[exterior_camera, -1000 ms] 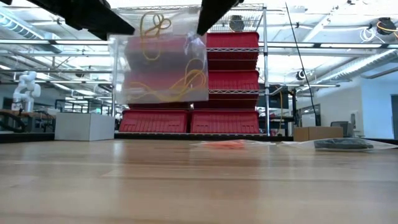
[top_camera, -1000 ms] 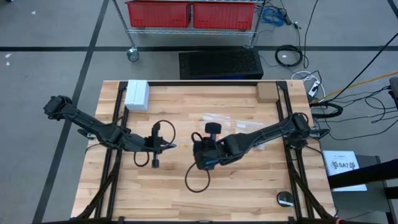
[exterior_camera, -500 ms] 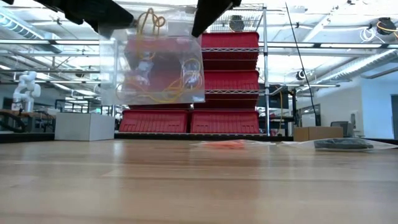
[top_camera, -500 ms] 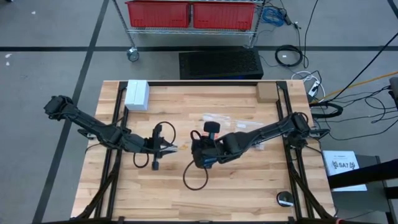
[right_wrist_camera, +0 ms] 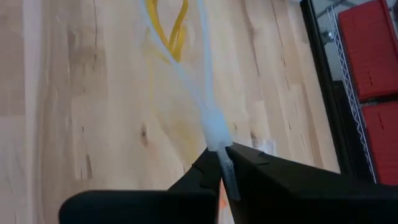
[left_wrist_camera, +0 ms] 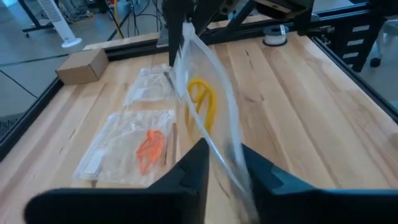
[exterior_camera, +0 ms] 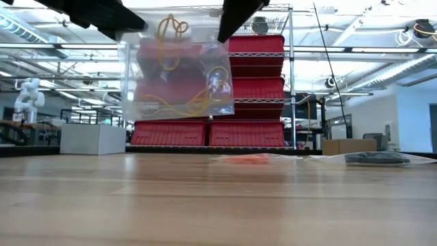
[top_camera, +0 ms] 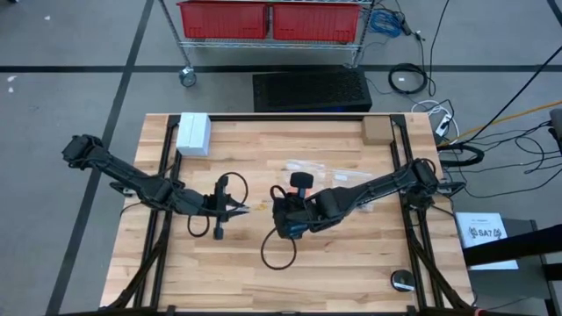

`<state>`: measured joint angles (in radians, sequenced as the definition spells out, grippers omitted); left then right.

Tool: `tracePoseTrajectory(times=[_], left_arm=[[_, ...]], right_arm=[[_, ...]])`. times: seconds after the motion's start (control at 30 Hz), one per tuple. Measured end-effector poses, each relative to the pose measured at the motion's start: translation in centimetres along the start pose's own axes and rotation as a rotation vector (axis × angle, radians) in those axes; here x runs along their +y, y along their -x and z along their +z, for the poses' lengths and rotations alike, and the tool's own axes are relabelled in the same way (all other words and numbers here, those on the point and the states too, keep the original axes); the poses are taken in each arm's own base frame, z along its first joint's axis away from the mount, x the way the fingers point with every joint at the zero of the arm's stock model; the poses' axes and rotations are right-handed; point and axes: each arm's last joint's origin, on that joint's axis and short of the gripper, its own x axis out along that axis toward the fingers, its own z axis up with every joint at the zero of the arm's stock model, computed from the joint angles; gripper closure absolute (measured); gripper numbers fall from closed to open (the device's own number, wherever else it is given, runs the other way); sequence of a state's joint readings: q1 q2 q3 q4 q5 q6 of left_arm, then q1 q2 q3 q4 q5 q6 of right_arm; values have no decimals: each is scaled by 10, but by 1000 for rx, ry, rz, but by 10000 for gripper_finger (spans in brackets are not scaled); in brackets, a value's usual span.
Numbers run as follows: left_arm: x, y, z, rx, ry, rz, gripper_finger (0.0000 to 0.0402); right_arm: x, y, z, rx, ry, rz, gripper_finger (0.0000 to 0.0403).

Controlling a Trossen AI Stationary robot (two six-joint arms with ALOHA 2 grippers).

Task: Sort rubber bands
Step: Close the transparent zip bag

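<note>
A clear plastic bag (exterior_camera: 179, 75) with yellow rubber bands (exterior_camera: 198, 102) inside hangs in the air between my two grippers above the middle of the table. My left gripper (top_camera: 241, 209) is slightly open around its left top edge. My right gripper (top_camera: 279, 214) is shut on its right top edge. The yellow bands also show in the left wrist view (left_wrist_camera: 202, 102) and in the right wrist view (right_wrist_camera: 168, 25). A second clear bag with orange bands (left_wrist_camera: 149, 146) lies flat on the table farther back. My left gripper has the bag's top edge (left_wrist_camera: 229, 163) loosely between its two fingers, coming level from the table's left. The bag hangs below the fingers, clear of the table. My right gripper pinches the bag's opposite top edge (right_wrist_camera: 219, 148), bunched between its fingertips, coming from the table's right. The bag is lifted clear and stretches away from the fingers.
Further clear bags (top_camera: 309, 167) lie on the far middle of the table, one with dark contents (exterior_camera: 375, 158) to the right. A white box (top_camera: 193, 133) stands at the far left, a cardboard box (top_camera: 376, 130) at the far right, and a black roll (top_camera: 402, 281) at the near right.
The bag has swayed between the two grippers, first toward the table's left and then back toward the right. The yellow bands have shifted inside it. The right gripper has stayed shut; the left has opened a little.
</note>
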<state>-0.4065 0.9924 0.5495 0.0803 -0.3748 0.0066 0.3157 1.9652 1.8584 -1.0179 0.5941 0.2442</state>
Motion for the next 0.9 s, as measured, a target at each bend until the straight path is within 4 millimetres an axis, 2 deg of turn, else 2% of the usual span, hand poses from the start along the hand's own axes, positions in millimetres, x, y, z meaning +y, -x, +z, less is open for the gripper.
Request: tracePoseTrajectory(times=[0.23,0.47,0.73,0.9], left_arm=[[2,4,1,-1,-14,1,394],[0,1,2,-14,-19,1,398],[2,3,5,-36,-11,30,398],[3,1,2,-9,-20,79,399]], right_arm=[[-2,3,-6,45,-18,-7,403],[-2,-1,7,-49,-47,33,403],[-9,5,6,-47,-57,26,403],[-11,-2,7,-38,-59,20,403]])
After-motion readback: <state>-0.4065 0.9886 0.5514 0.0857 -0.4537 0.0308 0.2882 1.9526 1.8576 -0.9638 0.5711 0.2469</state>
